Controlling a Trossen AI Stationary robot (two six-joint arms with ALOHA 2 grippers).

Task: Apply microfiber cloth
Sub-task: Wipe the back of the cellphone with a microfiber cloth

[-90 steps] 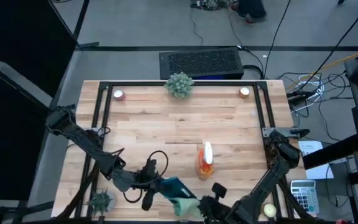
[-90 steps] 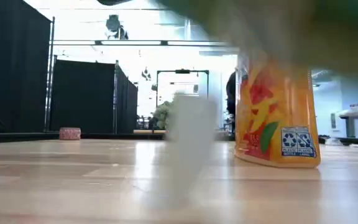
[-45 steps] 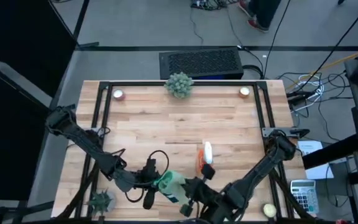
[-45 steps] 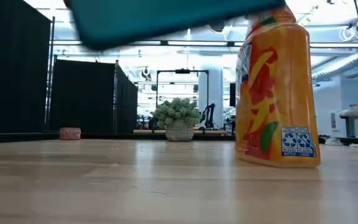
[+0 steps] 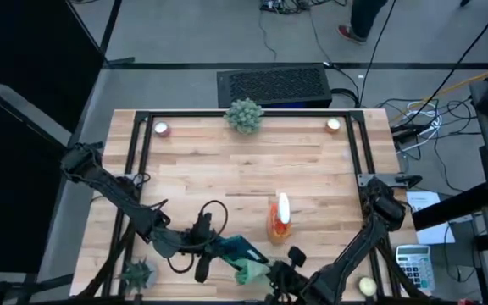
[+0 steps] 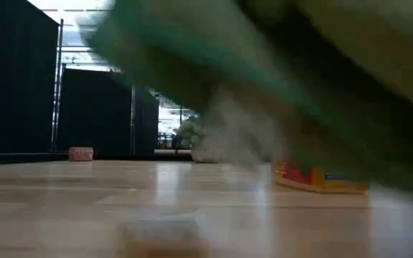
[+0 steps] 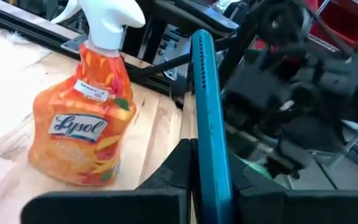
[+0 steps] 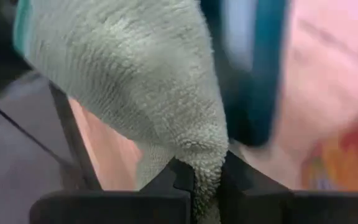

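Observation:
My left gripper (image 5: 212,247) is shut on a teal tablet (image 5: 241,252), held up on edge near the table's front edge. The tablet shows edge-on in the left wrist view (image 7: 209,93). My right gripper (image 5: 271,276) is shut on the pale green microfiber cloth (image 5: 251,271), which lies against the tablet's near right end. In the right wrist view the cloth (image 8: 129,68) covers the upper left and middle, with the tablet (image 8: 253,74) right behind it. Both blur across the low view (image 6: 278,86). My left gripper pinches the tablet's left end between its two fingers, one on each face. The fingers come level from the table's left. The tablet stands on edge, clear of the table. My right gripper pinches a bunched fold of the cloth (image 8: 205,163) between its fingertips, coming from the table's near right. The cloth spreads ahead of the fingers against the tablet.
An orange Lysol spray bottle (image 5: 280,219) stands just beyond the tablet. A round plant ball (image 5: 244,114) sits at the far edge, with small candles (image 5: 161,129) (image 5: 334,124) at the far corners. A small spiky plant (image 5: 138,273) is at the near left.
My right gripper swept the cloth toward the table's left across the tablet's face, then drew it back toward the near right end. The tablet stayed up in my left gripper, which hardly moved.

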